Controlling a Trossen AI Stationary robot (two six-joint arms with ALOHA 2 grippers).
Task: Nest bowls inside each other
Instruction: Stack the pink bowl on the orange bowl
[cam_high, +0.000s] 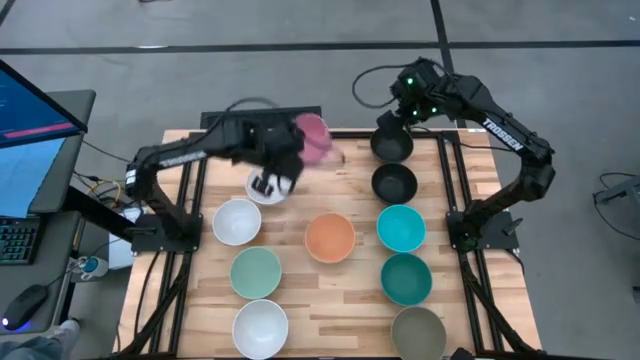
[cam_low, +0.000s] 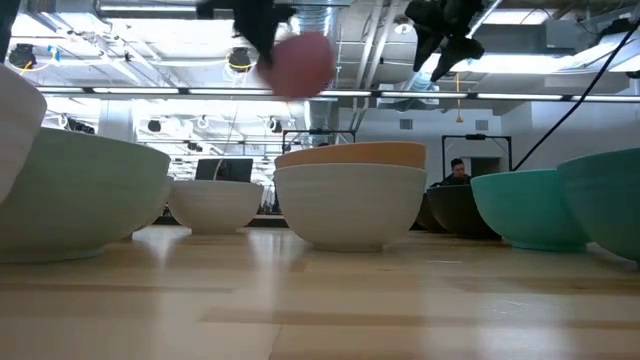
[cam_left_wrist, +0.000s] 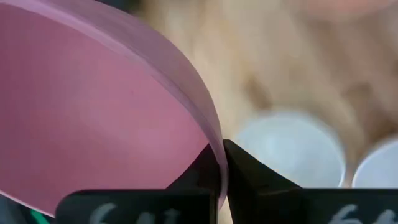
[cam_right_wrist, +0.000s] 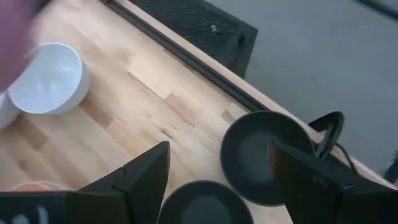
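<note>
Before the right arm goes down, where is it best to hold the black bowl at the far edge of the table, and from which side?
Grip the rim of the far black bowl, probably from straight above. It sits upright, mouth up, so one finger can go inside the wall and one outside. The right gripper hovers over it, open. The second black bowl sits close, so choose the rim section away from it.

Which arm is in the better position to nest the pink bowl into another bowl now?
The left. Its gripper already pinches the pink bowl's rim and holds it above the table, near a white bowl. The right gripper hangs open over the black bowls, holding nothing.
</note>
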